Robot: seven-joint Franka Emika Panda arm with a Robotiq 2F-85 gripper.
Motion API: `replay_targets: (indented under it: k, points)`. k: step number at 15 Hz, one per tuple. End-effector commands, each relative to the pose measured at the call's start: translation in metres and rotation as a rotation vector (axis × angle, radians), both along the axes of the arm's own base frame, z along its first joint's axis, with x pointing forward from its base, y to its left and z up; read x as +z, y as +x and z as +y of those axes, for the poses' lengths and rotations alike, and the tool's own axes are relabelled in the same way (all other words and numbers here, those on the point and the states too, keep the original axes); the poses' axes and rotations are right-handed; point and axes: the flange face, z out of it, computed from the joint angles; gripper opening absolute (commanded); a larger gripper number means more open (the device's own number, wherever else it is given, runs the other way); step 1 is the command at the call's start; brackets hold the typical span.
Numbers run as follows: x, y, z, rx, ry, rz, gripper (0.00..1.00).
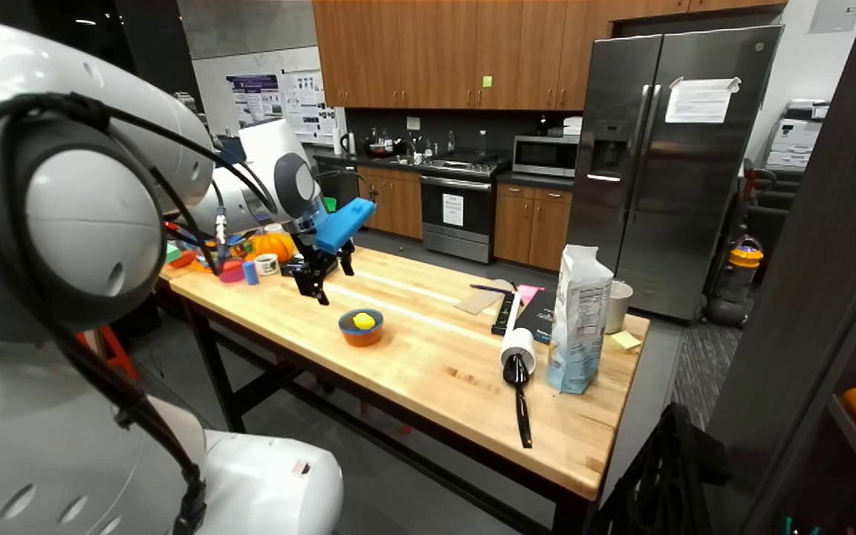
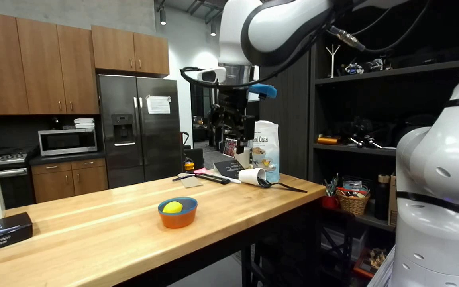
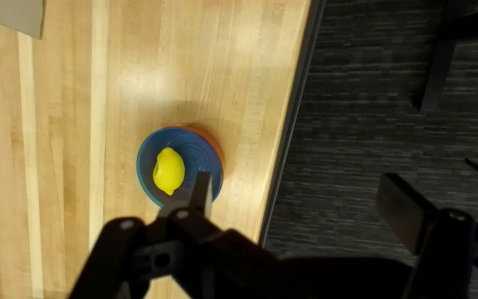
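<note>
Gripper [image 1: 336, 285] hangs above the tabletop [image 1: 428, 334], jaws apart, free air beneath. Bowl [image 2: 177, 220] reachable from overhead; its wall rings the lemon [image 3: 169, 171]. Bare stretch from bowl to tipped white cup [image 1: 519, 340]. In the way there: black utensil [image 1: 523, 416] at cup's mouth, tall oats bag [image 1: 580, 334] beside. Opposite end: black box [image 2: 4, 229].

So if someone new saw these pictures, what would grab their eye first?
Probably the bright yellow lemon inside the blue-lined orange bowl on the wooden table. Next, the black gripper, hanging open and empty above tabletop height, below a blue attachment. Then the tall oats bag at one table end, beside a white cup lying on its side.
</note>
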Motion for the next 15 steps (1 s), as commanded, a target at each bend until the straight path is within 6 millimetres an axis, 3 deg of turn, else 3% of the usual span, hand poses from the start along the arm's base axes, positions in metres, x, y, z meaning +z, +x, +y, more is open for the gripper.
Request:
replay_targets:
  k: [1,6,15]
  points:
    - [-0.008,-0.014,-0.018,-0.012,0.101,0.020,1.00]
    - [-0.017,-0.019,-0.034,-0.065,0.181,0.049,1.00]
    - [-0.023,-0.017,-0.034,-0.094,0.186,0.044,1.00]
